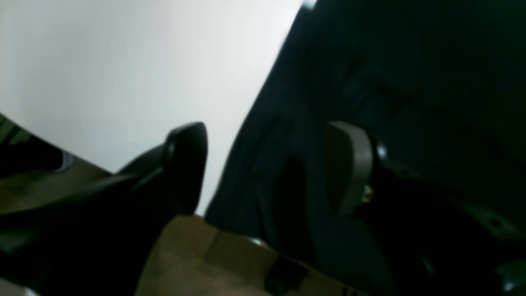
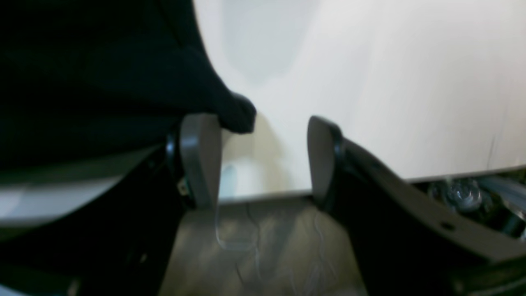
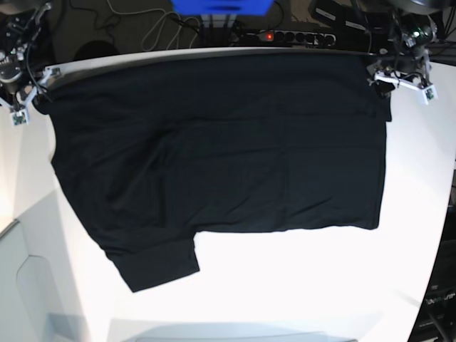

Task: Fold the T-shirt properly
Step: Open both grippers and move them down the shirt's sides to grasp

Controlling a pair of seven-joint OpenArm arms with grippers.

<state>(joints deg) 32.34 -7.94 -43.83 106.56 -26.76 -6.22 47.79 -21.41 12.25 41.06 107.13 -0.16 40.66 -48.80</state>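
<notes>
The broad white tabletop [image 3: 299, 285] fills most of the base view, its curved far edge running along the top of the frame. Spread across its upper and middle area lies the large plain black short-sleeved cloth T-shirt [image 3: 214, 149], mostly flat with soft creases. Its top edge follows the tabletop's far rim from upper left to upper right, its lower edge crosses the middle of the frame, and one sleeve [image 3: 157, 263] juts down toward the lower left.

At the upper right corner of the base view the left pincer [image 3: 385, 75] sits at the shirt's corner. In the left wrist view its two fingers stand wide apart: the dark one [image 1: 187, 164] is over bare white tabletop at centre left, the grey-padded one [image 1: 349, 164] is over black cloth on the right, and nothing is clamped between them.

At the upper left of the base view the right pincer [image 3: 35, 89] sits at the shirt's other far corner. In the right wrist view its grey pads are also well apart, with empty tabletop showing in the gap; a bunched fold of black cloth [image 2: 234, 111] rests against the top of the left-hand pad [image 2: 199, 156] but is not squeezed by the other finger.

A black power strip [image 3: 292, 35] with a red light lies beyond the tabletop at top centre.
</notes>
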